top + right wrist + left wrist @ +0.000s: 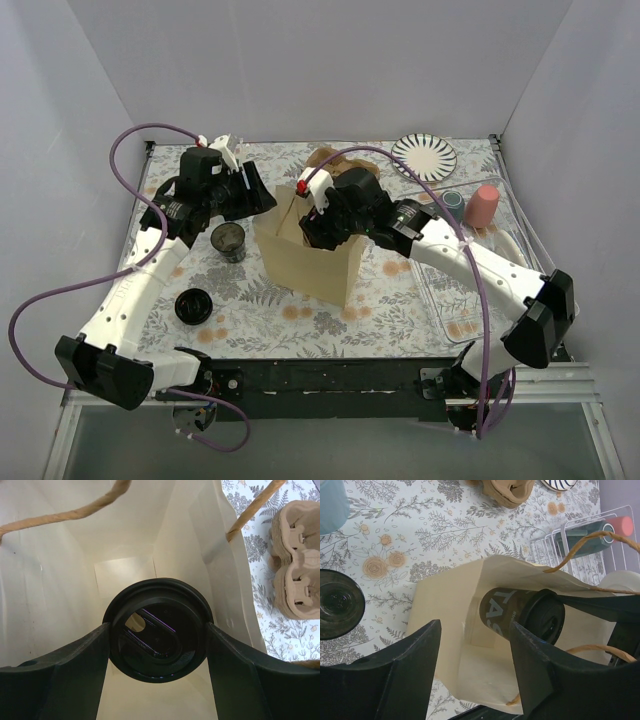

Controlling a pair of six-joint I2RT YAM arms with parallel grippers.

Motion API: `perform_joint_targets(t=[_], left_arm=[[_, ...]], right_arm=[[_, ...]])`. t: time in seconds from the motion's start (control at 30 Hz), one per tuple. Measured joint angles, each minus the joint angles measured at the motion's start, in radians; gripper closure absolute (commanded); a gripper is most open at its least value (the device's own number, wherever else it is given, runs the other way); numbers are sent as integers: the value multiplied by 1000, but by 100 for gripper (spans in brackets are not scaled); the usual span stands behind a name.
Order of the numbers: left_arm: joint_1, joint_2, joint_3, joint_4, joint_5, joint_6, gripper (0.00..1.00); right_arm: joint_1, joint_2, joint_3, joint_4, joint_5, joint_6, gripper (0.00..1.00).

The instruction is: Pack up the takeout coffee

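The takeout coffee (157,630), a dark cup with a black lid, hangs inside the open paper bag (305,260). My right gripper (157,627) is shut on it, one finger on each side of the lid. From the left wrist view the cup (520,612) shows tilted within the bag's mouth (470,650). The left gripper (475,625) stands open at the bag's left rim, fingers (415,670) apart and holding nothing. A second dark cup (228,241), without a lid, stands on the table left of the bag.
A flat black lid (193,306) lies at the front left. A cardboard cup carrier (328,160) sits behind the bag, a striped plate (424,155) at the back right. A clear rack (470,290) on the right holds a pink cup (483,205).
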Motion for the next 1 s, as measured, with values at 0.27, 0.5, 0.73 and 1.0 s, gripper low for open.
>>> perform_joint_targets(t=[0.27, 0.5, 0.73, 1.0], left_arm=[[0, -6, -20, -13, -23, -12, 51], [0, -50, -69, -46, -20, -31, 43], [0, -67, -51, -66, -20, -37, 39], [0, -52, 6, -83, -21, -37, 37]], right_arm=[[0, 58, 61, -26, 9, -22, 43], [0, 19, -3, -51, 8, -22, 42], [0, -54, -37, -89, 3, -41, 42], [0, -66, -24, -138, 0, -68, 43]])
